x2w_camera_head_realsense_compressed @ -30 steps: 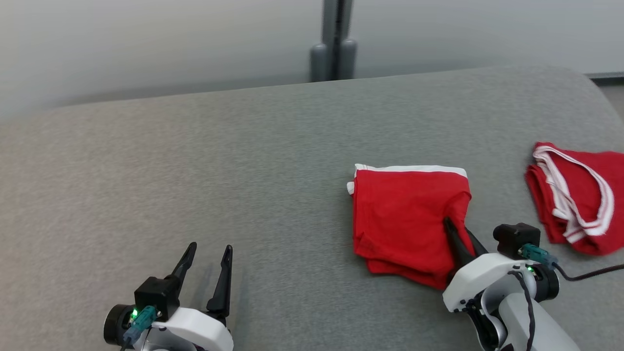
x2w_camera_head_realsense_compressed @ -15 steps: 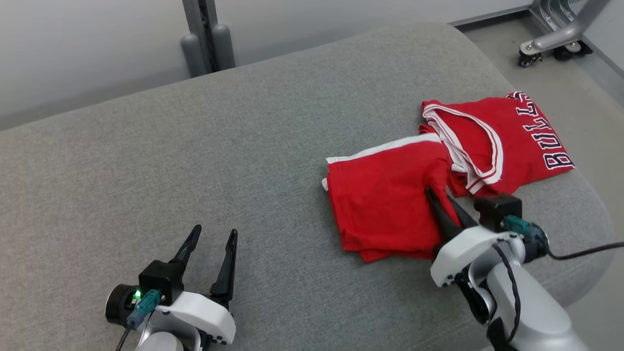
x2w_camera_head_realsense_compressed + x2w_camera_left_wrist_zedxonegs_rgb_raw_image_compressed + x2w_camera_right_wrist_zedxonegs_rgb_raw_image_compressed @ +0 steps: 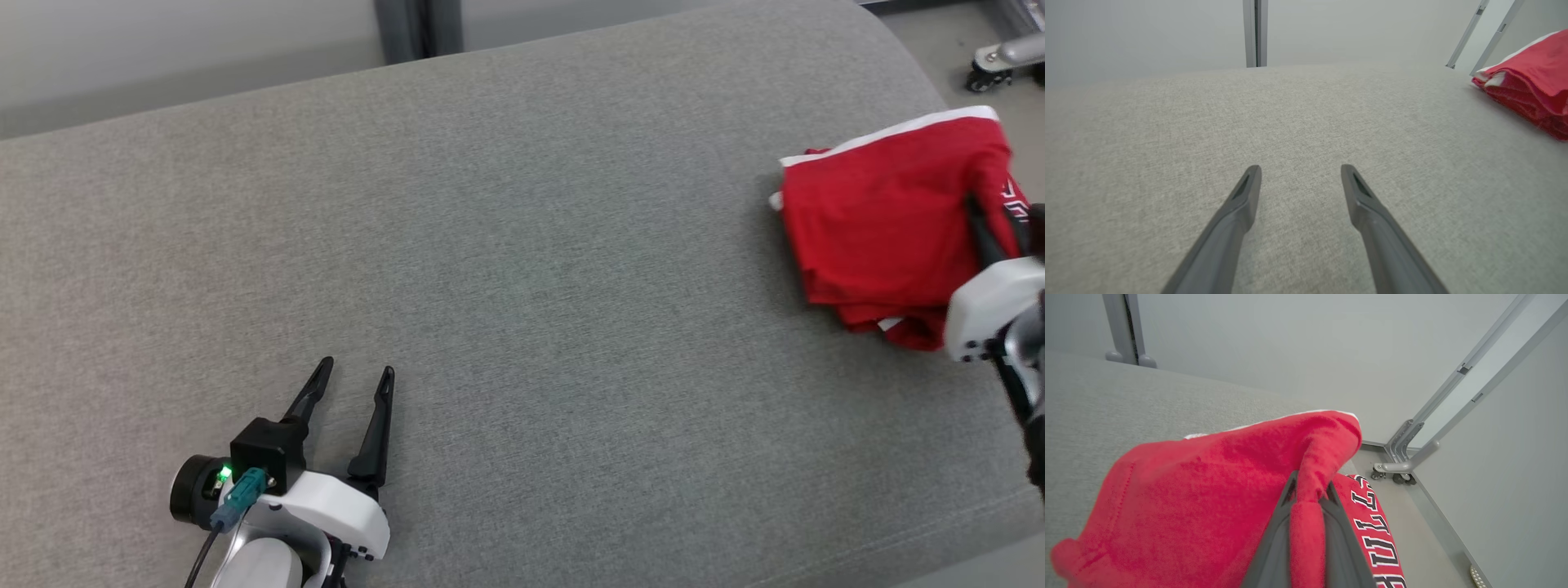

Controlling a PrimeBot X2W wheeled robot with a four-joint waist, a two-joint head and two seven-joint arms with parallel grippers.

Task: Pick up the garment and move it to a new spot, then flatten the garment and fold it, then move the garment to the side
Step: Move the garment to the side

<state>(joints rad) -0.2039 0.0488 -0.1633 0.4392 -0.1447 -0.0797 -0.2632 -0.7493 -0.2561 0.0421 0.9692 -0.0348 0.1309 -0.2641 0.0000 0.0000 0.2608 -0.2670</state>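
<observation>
Two hands, one busy: the right hand [image 3: 1310, 488] is clamped narrow on a raised pinch of the red garment [image 3: 873, 220]. The right wrist view shows cloth squeezed between both fingers, so I read it as a real grip. The left hand [image 3: 357, 367] is at 7 o'clock of the head view, jaws wide, nothing between them, hovering low over bare tabletop [image 3: 522, 245], well apart from the cloth.

Garment location: 3 o'clock in the head view, near the right end of the tabletop. It's a compact stack of several layers with a white band along its 12 o'clock edge. The pinch is on the stack's 3 o'clock side and that corner is lifted. The stack is held over another red garment, not resting on the tabletop. I can't tell how much weight the hand carries.

Just past it at 3 o'clock lies a second red piece, a lettered jersey [image 3: 1376, 522], partly under the lifted stack. Beyond that are the floor and a wheeled frame [image 3: 1396, 465].

Progress, my read: pick-up, flatten and fold look done, since the shape is squared and layered. I'm in the last step, the move to the side. Left to do: settle the stack, let go, pull the right hand clear.

Watch items:
- A single-corner grip can peel the top layer and undo the fold.
- The stack is close to the tabletop's end.
- It may land on the jersey rather than beside it.
</observation>
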